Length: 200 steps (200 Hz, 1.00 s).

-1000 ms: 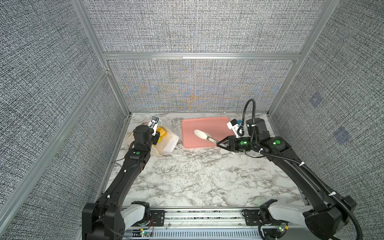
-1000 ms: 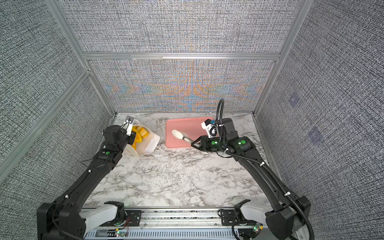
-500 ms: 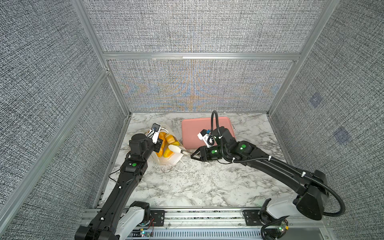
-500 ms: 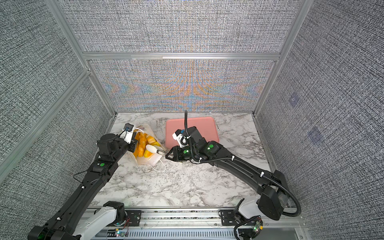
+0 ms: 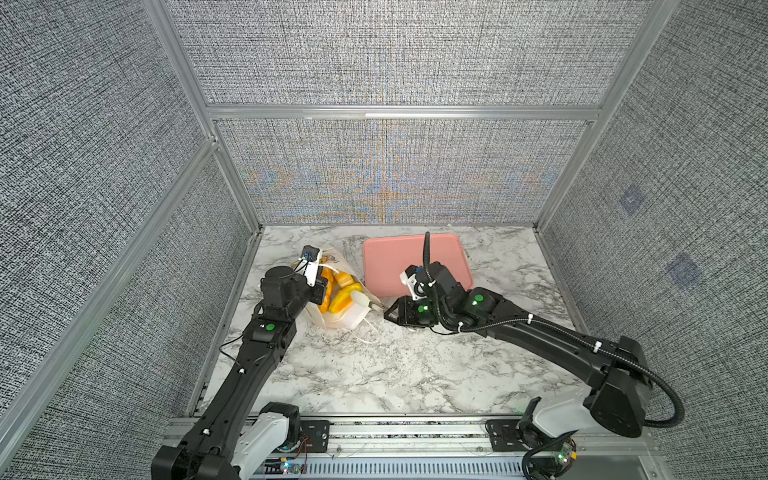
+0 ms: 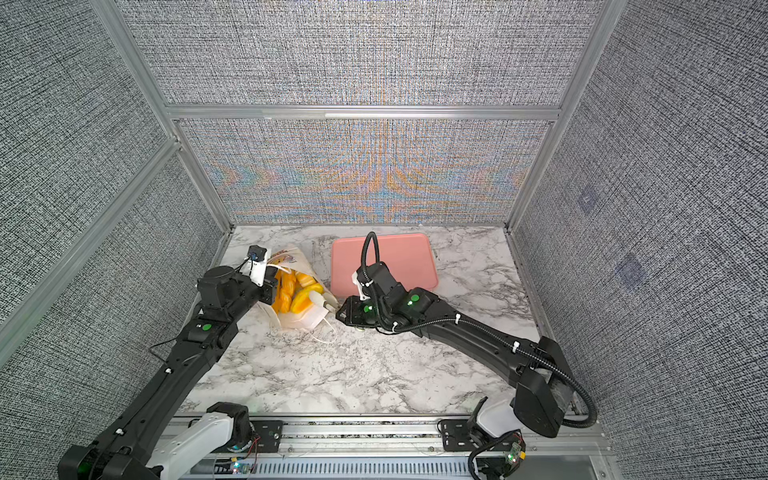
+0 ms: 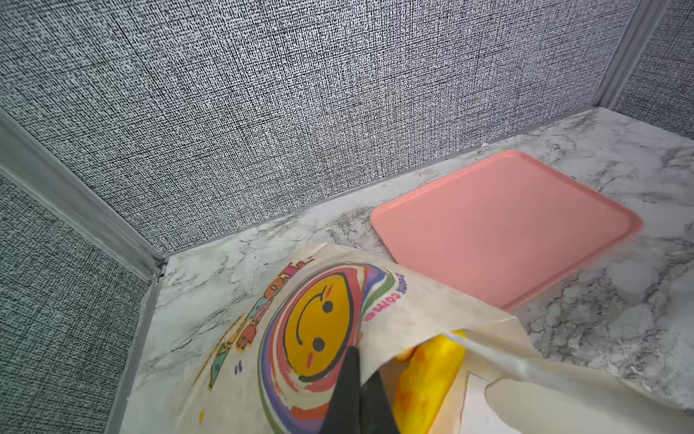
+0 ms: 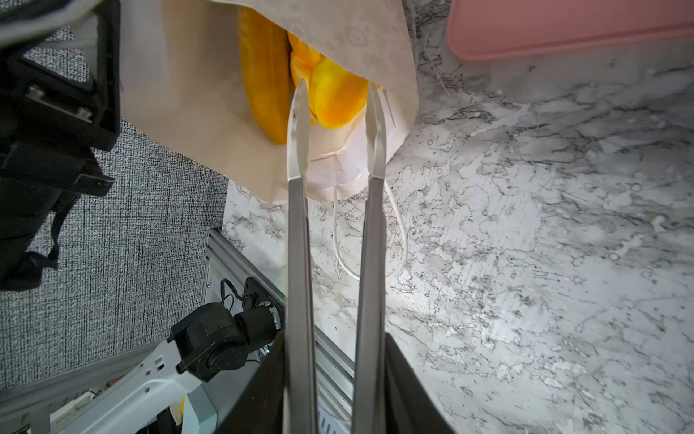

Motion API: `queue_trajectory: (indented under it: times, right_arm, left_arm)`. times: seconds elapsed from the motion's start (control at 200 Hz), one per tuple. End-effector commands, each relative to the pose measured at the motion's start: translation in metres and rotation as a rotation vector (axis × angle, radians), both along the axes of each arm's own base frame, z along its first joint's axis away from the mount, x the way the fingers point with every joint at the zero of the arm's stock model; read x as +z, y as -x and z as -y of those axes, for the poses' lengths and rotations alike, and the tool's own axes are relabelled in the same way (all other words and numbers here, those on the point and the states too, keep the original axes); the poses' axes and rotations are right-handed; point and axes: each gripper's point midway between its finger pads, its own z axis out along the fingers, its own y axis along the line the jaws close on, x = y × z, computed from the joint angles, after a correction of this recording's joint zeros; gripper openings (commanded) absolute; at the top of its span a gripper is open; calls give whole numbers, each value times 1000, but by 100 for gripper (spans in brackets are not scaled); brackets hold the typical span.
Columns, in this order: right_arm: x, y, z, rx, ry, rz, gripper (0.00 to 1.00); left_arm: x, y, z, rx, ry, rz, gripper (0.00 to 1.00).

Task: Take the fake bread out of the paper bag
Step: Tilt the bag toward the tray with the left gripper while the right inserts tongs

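Marble tabletop (image 5: 395, 374): paper bag (image 5: 345, 319), pink tray (image 5: 390, 262); grey woven walls (image 5: 395, 54).

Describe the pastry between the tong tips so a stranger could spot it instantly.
Find the white paper bag at the back left of the marble table. In its open mouth, the tongs straddle the end of a long, slightly curved golden-yellow loaf. The loaf beside it is longer, straighter and deeper orange.

One paper bag (image 5: 343, 321), one pink tray (image 5: 395, 259), one pair of tongs (image 8: 298, 244) and two robot arms (image 5: 253, 357) occupied the single marble table (image 5: 415, 374); at least three pieces of fake bread (image 5: 343, 301) showed inside the bag.
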Motion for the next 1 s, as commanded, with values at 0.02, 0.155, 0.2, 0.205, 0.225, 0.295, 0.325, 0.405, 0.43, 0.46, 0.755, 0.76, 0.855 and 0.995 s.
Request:
queue_trajectory:
  times: [0.02,0.155,0.2,0.205,0.225,0.295,0.325,0.405,0.43,0.46,0.755,0.76,0.855,0.995]
  right_arm:
    - [7,-13,-8,-120,-84,2,38]
    - [8,-18,-21,-152,-138,-28,40]
    - [7,-19,-24,-164,-143,-37,41]
    - [7,-20,-24,-165,-143,-38,41]
    - [6,-21,-26,-172,-147,-40,41]
    - [4,-25,-31,-198,-160,-54,42]
    - [3,-27,-33,-215,-168,-61,43]
    - [-2,-30,-36,-261,-176,-82,43]
    - [-3,-31,-36,-277,-177,-83,43]
    - [-4,-31,-36,-295,-176,-85,43]
    - [-19,-38,-52,-362,-170,-111,43]
    - [-18,-38,-52,-361,-171,-111,43]
    - [-25,-41,-59,-369,-167,-120,43]
    - [-37,-46,-64,-375,-141,-125,43]
  left_arm:
    - [3,-2,3,11,72,4,0]
    - [-2,-1,5,21,100,-5,0]
    - [-2,-1,6,21,105,-2,0]
    - [-3,-1,6,22,105,-3,0]
    - [-4,0,7,24,108,-4,0]
    - [-7,1,9,25,116,-11,0]
    - [-9,1,10,26,118,-12,0]
    - [-14,3,12,30,124,-20,0]
    - [-15,2,12,33,125,-21,0]
    - [-17,3,12,35,123,-25,0]
    - [-25,0,19,49,41,-36,0]
    - [-25,0,19,49,39,-35,0]
    - [-29,0,23,43,11,-44,0]
    - [-34,2,29,32,-17,-50,0]
